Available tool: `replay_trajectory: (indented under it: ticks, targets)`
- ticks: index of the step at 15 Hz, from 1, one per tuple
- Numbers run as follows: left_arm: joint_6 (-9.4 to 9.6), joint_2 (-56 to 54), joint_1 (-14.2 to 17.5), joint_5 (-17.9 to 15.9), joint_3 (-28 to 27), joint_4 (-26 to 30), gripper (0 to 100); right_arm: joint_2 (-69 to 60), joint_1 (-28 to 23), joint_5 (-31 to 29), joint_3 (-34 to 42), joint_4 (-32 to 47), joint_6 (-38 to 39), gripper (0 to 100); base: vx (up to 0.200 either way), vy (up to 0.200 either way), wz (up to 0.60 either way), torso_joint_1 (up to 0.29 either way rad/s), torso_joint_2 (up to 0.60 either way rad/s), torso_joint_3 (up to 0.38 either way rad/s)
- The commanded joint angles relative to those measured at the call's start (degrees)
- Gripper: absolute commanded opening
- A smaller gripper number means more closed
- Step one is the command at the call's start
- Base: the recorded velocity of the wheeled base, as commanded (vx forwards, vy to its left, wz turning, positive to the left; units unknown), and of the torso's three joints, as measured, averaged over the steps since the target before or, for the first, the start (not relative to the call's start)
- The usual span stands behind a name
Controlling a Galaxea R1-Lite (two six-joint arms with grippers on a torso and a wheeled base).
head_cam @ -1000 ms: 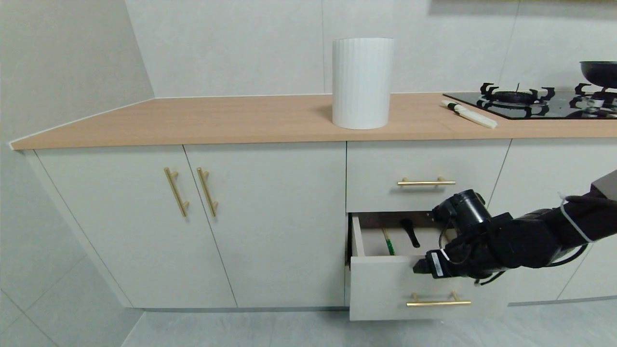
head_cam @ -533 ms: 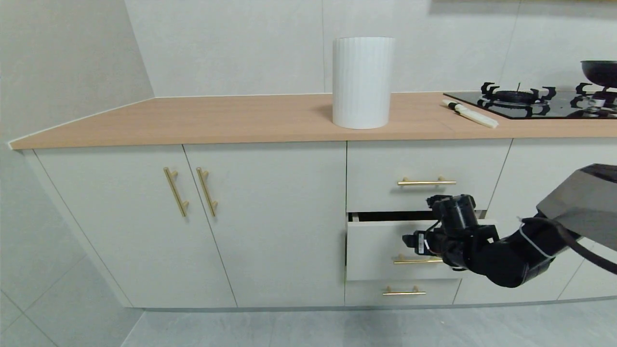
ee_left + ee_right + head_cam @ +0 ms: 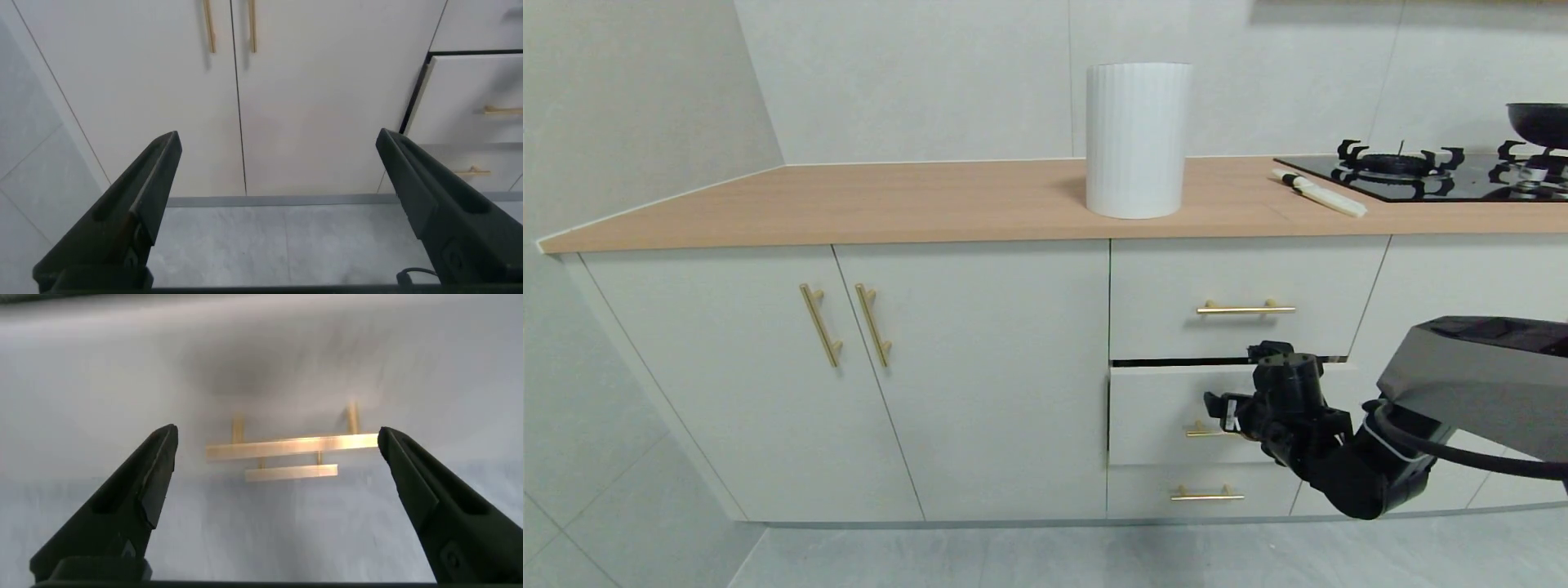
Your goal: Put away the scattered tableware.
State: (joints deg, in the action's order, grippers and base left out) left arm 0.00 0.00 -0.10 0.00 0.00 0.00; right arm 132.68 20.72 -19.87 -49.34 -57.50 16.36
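So the right gripper (image 3: 1223, 411) is sitting right up against the front of the middle drawer (image 3: 1152, 412), lower right of the head view. Its fingers are spread wide, with the gold handle (image 3: 290, 446) framed between them in the wrist view, and they're not pinching anything. Big change: a second ago that drawer was pulled way out with a couple of utensils lying inside. The arm has shoved it in since, and now only a thin dark gap (image 3: 1176, 362) shows along its top edge. It looks nearly shut to me, maybe one last nudge to go. The left gripper (image 3: 278, 155) is spread wide too, holding nothing and hanging low in front of the cabinet doors (image 3: 237, 98). Further out, a pale utensil (image 3: 1319, 194) is lying on the countertop (image 3: 890, 200) at the upper right, just beside the hob (image 3: 1421, 181) and to the right of the tall white ribbed canister (image 3: 1135, 139). If that counts as scattered tableware, closing the drawer seems early, since it'd need opening again.
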Motion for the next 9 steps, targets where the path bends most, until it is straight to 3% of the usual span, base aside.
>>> replay_trajectory:
  ticks: [1, 9]
  targets:
    - [0.0, 0.0, 0.0, 0.0, 0.0, 0.0, 100, 5.1, -0.7, -1.6, -3.0, -2.3, 0.0, 100, 0.0, 0.0, 0.0, 0.0, 0.0, 0.0]
    - [0.0, 0.1, 0.0, 0.0, 0.0, 0.0, 100, 8.9, -3.0, -1.8, -10.4, -2.2, 4.3, 100, 0.0, 0.0, 0.0, 0.0, 0.0, 0.0]
